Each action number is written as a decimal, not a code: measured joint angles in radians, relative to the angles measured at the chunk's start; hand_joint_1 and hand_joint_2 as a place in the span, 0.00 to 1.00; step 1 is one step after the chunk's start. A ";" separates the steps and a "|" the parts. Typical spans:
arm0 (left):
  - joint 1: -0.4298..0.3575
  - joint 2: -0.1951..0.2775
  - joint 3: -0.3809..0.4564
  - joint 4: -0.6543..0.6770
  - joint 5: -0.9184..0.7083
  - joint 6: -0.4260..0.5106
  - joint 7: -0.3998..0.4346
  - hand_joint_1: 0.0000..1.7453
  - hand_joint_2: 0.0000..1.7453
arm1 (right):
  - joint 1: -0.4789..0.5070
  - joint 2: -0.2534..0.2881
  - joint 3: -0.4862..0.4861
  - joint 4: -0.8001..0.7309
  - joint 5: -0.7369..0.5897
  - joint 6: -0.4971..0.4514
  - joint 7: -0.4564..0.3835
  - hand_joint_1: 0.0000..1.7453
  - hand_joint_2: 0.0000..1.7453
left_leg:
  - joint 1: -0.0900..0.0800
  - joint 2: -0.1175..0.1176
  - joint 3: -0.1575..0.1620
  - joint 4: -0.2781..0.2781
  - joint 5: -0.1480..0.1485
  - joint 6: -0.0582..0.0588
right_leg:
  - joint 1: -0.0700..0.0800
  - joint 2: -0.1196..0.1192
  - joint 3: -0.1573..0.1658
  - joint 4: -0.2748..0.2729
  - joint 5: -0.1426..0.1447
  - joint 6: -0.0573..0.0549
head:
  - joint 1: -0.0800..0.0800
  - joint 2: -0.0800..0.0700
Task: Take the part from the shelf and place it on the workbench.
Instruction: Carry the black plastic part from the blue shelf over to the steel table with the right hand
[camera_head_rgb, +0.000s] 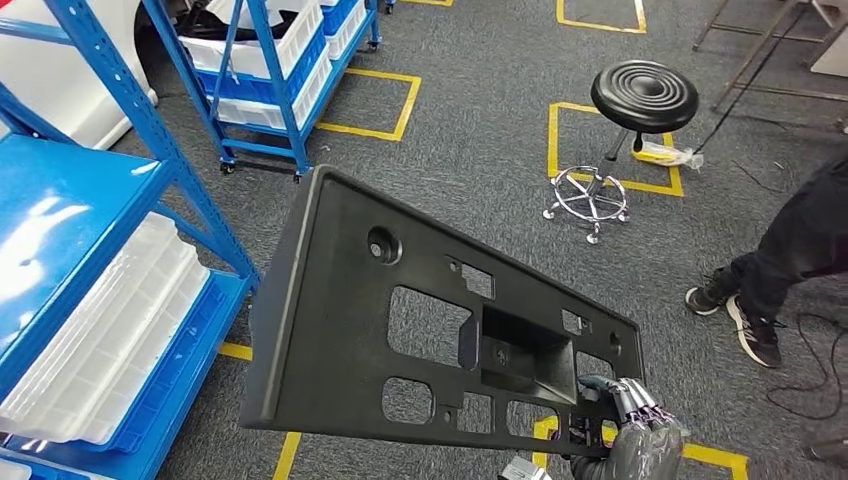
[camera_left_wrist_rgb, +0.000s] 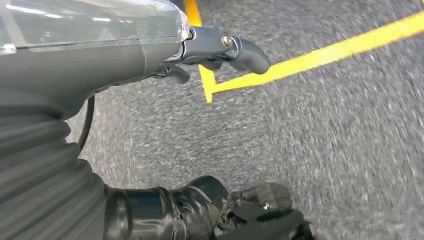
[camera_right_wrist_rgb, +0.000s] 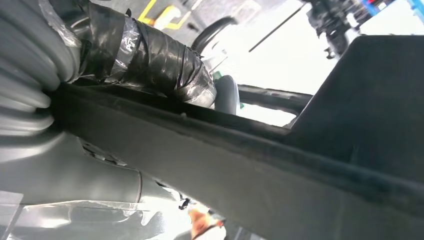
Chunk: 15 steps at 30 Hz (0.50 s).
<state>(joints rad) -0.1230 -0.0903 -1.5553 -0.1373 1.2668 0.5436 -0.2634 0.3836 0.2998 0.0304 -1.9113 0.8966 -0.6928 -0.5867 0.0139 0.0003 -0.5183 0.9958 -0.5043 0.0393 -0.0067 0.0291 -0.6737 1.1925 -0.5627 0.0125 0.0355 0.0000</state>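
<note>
Part held over the floor in our right hand

Part (camera_head_rgb: 400, 330), a large flat black plastic panel with cut-out windows and a boxed recess, hangs tilted in the air in front of us, one short end raised toward the blue shelf (camera_head_rgb: 90, 260) on our left. Our right hand (camera_head_rgb: 630, 430) grips it at the lower corner nearest us, fingers hooked through one of the openings; in the right wrist view the taped thumb (camera_right_wrist_rgb: 165, 65) lies across the panel's rim. The panel is apart from the shelf, above grey carpet marked with yellow tape (camera_head_rgb: 385, 100).

Our left hand (camera_left_wrist_rgb: 220, 50) hangs over the carpet beside a yellow tape corner, fingers loosely apart and holding nothing.

On the shelf beside us lies a clear ribbed tray (camera_head_rgb: 110, 340). A second blue rack (camera_head_rgb: 275, 70) with white bins stands farther off. A black round stool (camera_head_rgb: 640, 100) stands on a chrome base ahead, and a person's leg and dark shoes (camera_head_rgb: 745, 320) are at our right.
</note>
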 joint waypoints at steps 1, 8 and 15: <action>0.002 0.000 0.000 0.000 0.000 0.000 0.000 0.00 1.00 | 0.000 0.000 0.000 0.000 0.000 0.000 0.000 0.95 1.00 | -0.002 0.016 -0.001 0.000 -0.001 0.002 | -0.002 -0.011 -0.028 0.063 -0.027 0.003 | 0.000 0.000; 0.000 0.000 0.000 0.000 0.002 0.000 0.000 0.00 1.00 | 0.002 0.000 -0.001 0.001 -0.001 0.000 0.000 0.95 1.00 | -0.010 0.089 0.010 0.004 -0.013 -0.007 | 0.003 -0.094 0.099 -0.147 0.072 -0.004 | 0.000 0.000; -0.004 -0.002 0.000 0.000 0.002 0.000 -0.001 0.00 1.00 | 0.003 0.002 -0.004 0.000 -0.002 0.000 0.000 0.95 1.00 | -0.007 0.060 -0.017 0.080 -0.074 -0.035 | 0.002 -0.048 0.102 -0.181 0.084 -0.041 | -0.001 0.000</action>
<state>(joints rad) -0.1273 -0.0919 -1.5553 -0.1372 1.2683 0.5435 -0.2644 0.3863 0.3014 0.0260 -1.9115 0.8948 -0.6931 -0.5870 0.0068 0.0604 -0.5348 1.0753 -0.5786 0.0043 -0.0049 -0.0190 -0.5718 1.0116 -0.4787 -0.0286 0.0343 0.0000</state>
